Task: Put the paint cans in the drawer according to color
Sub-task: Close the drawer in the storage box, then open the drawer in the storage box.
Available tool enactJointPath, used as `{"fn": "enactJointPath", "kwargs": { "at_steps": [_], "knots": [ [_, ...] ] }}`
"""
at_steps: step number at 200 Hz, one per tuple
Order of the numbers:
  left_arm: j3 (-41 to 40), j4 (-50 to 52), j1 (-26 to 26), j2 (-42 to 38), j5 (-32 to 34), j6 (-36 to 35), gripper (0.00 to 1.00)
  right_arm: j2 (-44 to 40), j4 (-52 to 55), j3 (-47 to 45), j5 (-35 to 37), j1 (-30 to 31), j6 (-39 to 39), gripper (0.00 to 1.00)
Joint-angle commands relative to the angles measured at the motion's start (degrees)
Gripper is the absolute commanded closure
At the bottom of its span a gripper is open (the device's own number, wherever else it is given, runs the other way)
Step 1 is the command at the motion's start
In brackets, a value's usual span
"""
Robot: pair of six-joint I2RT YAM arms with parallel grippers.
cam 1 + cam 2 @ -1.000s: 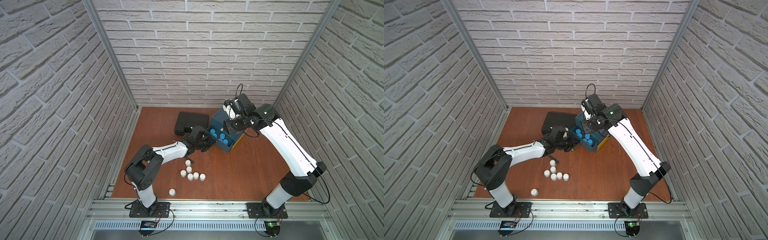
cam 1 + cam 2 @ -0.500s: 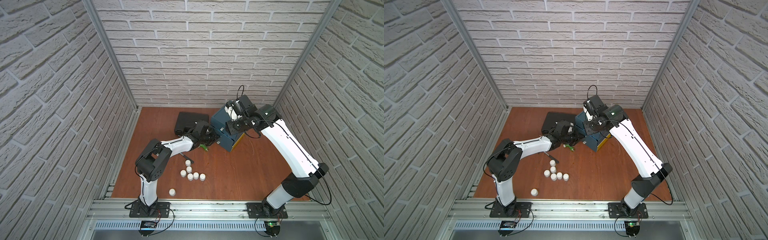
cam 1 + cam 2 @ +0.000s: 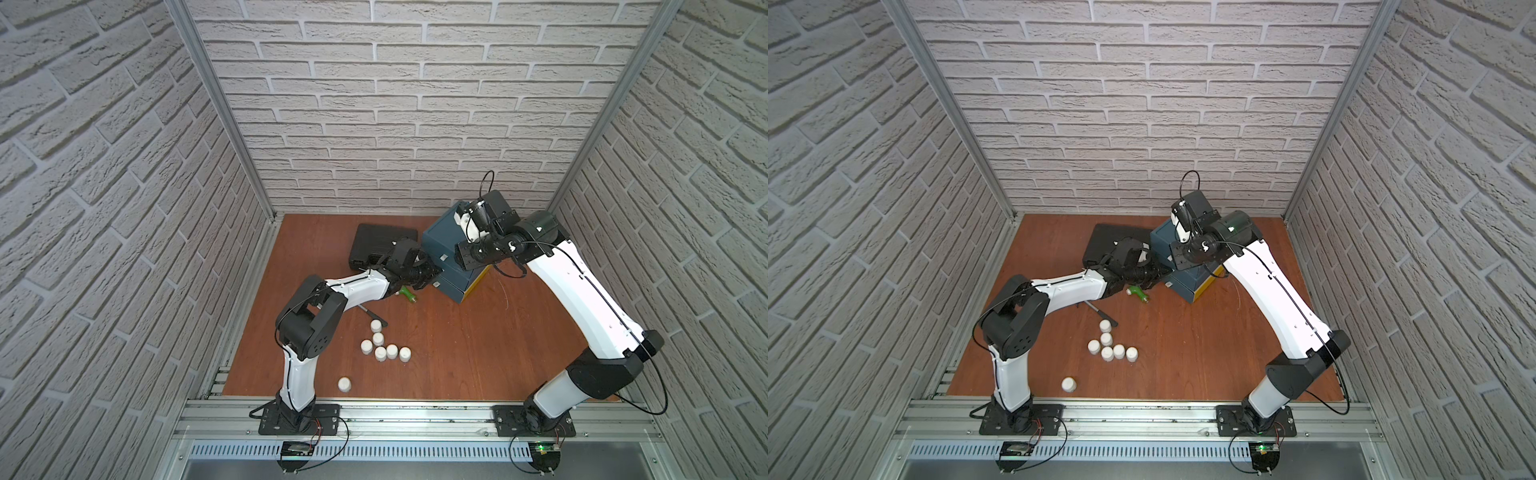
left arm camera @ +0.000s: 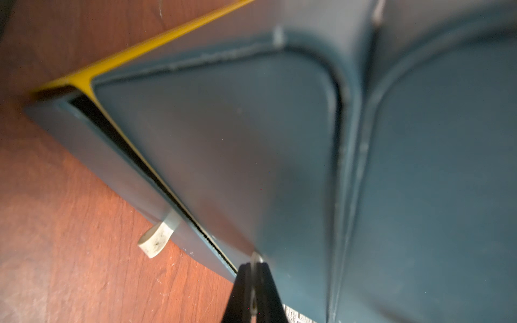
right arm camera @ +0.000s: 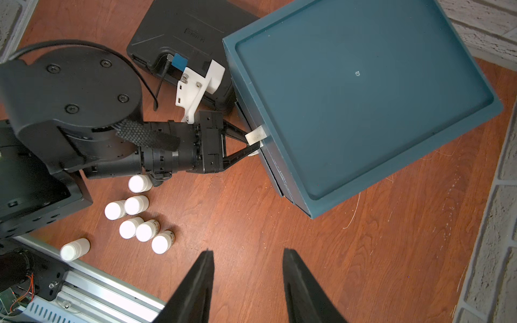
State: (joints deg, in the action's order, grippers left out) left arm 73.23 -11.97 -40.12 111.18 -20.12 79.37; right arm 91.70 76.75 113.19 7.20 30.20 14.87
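Left gripper pinches a white pull tab on the teal drawer cabinet, right gripper hangs spread and empty, seven white paint cans sit on the wooden floor by the left arm.

Drawer unit and case at the back, paint cans in front.
On the table, the case sits just left of the drawer unit. The toy drill lies before them. Six paint cans cluster nearer the front, and a lone can is nearest the front edge.
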Motion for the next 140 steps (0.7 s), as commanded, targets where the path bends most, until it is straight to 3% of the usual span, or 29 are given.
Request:
{"fn": "enactJointPath", "kwargs": {
  "at_steps": [1,14,26,48,77,140],
  "knots": [
    [0.9,-0.1,1.1,0.4,2.8,-1.1,0.72,-1.4,-0.8,-0.4,-0.3,-0.4,0.9,0.54],
    [-0.3,1.5,1.1,-1.0,3.5,-1.3,0.51,-1.6,-0.9,-0.6,-0.2,-0.4,0.9,0.54],
    [-2.4,2.6,1.1,-2.7,4.4,-1.1,0.44,-1.8,-1.0,-0.9,-0.2,-0.5,1.0,0.54],
    [-7.4,2.0,1.1,-5.6,5.6,0.2,0.44,-2.3,-1.2,-1.9,-0.3,-0.4,1.1,0.54],
    [-10.9,-1.4,0.8,-5.4,5.3,2.5,0.51,-2.5,-1.7,-2.9,-0.8,-0.6,1.3,0.54],
    [-7.6,-5.1,0.0,2.1,4.0,5.0,0.58,-2.6,-1.3,-2.6,-0.7,-0.6,1.2,0.54]
  ]
}}
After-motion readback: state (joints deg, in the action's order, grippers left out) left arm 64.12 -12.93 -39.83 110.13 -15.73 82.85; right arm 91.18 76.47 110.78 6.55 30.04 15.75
